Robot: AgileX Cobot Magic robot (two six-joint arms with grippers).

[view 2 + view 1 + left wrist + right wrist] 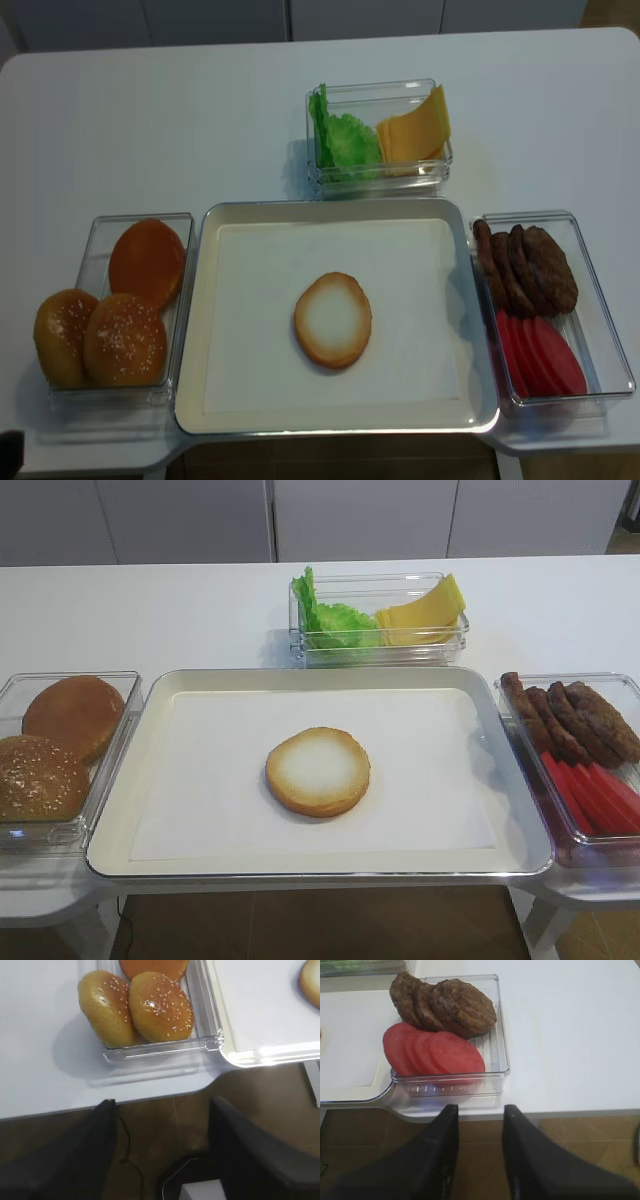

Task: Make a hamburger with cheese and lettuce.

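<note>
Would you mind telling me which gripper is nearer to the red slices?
Right. The right gripper hangs just off the table edge before the red slices; the left gripper hangs before the seeded buns, across the tray.

Bright, even overhead light, soft shadows. Glare on the tray (270, 1055) rim. Wrist views soft; the gripper fingers (440, 1160) are blurred dark shapes.
</note>
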